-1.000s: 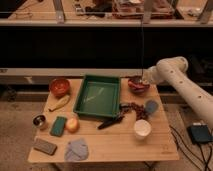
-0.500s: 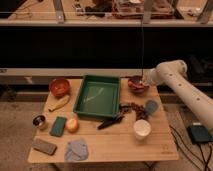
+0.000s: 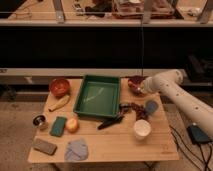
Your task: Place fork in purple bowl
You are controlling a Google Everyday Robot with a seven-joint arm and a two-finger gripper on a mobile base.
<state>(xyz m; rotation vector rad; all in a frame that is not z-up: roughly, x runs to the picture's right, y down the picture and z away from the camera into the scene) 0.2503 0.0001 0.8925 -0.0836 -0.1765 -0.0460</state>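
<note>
1. The gripper (image 3: 143,88) had edged left to hang over the purple bowl (image 3: 134,83); its hold could not be told.
2. The fork was not visible, perhaps already delivered there.

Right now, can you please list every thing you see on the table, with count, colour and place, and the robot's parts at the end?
green tray: one, green, table centre
pale utensil: one, pale green, inside the tray
purple bowl: one, dark purple, back right, partly behind the arm
orange bowl: one, orange-red, back left
banana: one, yellowish, left of the tray
white cup: one, white, front right
dark utensil: one, black, in front of the tray
orange fruit: one, orange, front left
sponge: one, green, beside the fruit
cloth: one, grey-blue, front edge
gripper: one, white arm end, over the purple bowl's right side
</note>
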